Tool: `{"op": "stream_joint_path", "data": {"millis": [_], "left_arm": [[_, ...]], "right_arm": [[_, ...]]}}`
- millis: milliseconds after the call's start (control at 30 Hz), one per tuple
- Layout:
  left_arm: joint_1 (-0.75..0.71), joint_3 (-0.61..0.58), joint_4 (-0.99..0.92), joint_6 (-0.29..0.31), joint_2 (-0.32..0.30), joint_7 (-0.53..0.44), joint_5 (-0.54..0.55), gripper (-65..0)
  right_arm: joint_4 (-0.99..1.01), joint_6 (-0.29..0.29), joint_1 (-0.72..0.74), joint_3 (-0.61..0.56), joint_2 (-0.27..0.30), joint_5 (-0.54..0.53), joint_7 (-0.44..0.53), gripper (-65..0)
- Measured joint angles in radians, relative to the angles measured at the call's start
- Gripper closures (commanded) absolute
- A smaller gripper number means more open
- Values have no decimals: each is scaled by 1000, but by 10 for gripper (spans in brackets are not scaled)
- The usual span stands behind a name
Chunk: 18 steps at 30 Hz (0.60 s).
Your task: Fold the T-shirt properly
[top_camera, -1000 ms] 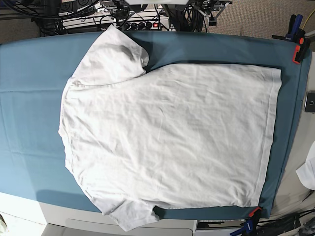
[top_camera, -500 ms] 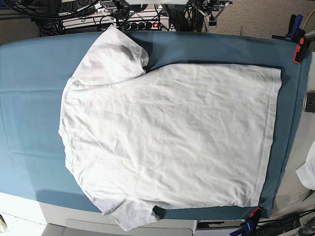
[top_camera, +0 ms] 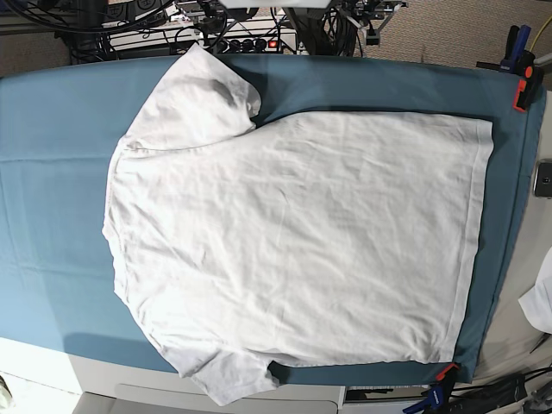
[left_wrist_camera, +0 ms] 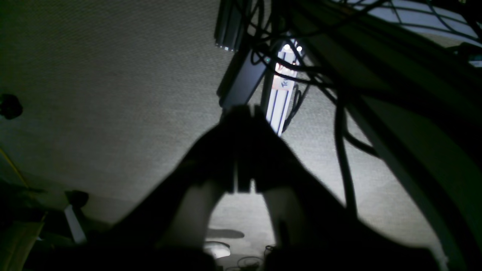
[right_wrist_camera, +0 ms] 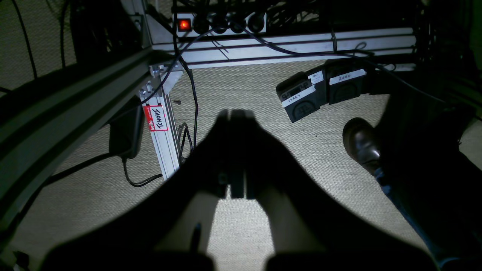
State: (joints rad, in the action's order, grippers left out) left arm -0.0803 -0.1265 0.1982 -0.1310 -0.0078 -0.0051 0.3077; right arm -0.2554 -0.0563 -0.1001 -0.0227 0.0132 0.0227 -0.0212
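White T-shirt point(top_camera: 293, 241), lower sleeve cropped

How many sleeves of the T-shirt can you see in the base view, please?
2: one sleeve at the far edge of the T-shirt, the other sleeve at the near edge, overhanging the teal sheet.

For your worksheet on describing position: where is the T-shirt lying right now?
In the base view, the T-shirt lies spread flat across the middle of the teal sheet, collar end towards the left, bottom hem towards the right near the clamps.
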Motion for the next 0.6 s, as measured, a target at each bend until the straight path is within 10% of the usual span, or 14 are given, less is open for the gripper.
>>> {"op": "stream_joint_path", "data": {"millis": [300,600], "left_arm": [[-66,3,90,-56,-38,3,-1,0],[-394,3,530,-50,-129,164,0,0]], "right_arm": [[-45,-154,-27,-1,37,1,15,0],[-345,-150,-262,-5,150,2,-62,0]]}}
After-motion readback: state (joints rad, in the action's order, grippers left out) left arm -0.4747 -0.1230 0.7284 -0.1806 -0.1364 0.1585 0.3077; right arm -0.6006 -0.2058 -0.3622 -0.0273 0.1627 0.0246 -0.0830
